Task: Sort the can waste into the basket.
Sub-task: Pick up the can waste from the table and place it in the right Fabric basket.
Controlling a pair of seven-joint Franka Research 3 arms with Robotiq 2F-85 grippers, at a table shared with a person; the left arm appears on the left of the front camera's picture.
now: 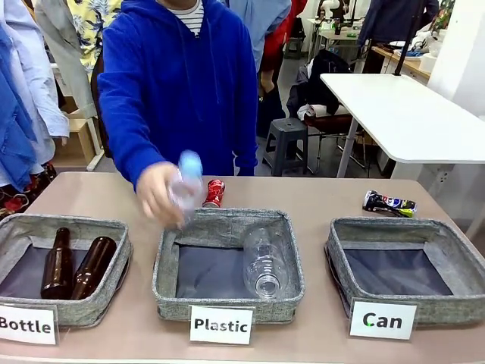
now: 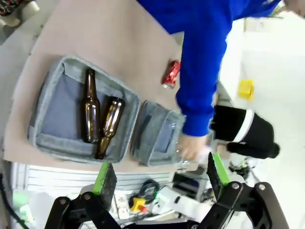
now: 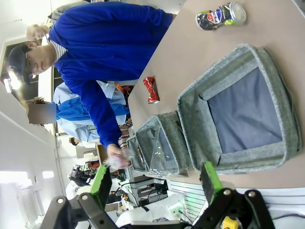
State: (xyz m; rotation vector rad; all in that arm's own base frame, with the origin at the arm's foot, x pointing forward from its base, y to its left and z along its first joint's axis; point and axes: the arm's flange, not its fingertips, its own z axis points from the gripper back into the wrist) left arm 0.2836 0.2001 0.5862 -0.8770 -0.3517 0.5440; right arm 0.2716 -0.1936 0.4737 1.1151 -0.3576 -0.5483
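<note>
- Because both cans are crushed thin metal, they will probably feel light and fairly stiff, with slick printed skin and creased folds. A pinch across the flattened middle looks safer than one on the rounded ends.
- The red can [image 1: 214, 192], scrunched short and carrying white marks, lies on the table just behind the far rim of the "Plastic" basket [image 1: 170, 262]. It is close to the person's hand [image 1: 158, 193], which holds a clear bottle [image 1: 186, 186] over that basket.
- The blue-black can [image 1: 389, 203], with a yellow-green end, lies on its side on bare table, just behind the far rim of the "Can" basket [image 1: 451, 305], on the robot's right.
- That basket is low, square and grey fabric with a dark flat bottom. A white card stands at its front and nothing lies in it yet.
- The left gripper [image 2: 160, 171] hangs above the table's near edge, its green-padded fingers spread wide around nothing.
- The right gripper [image 3: 155, 176] is likewise spread and holds nothing, above the near side of the "Can" basket.
- Neither can is sorted yet, and the blue-black one seems the easier reach for the right arm.
</note>
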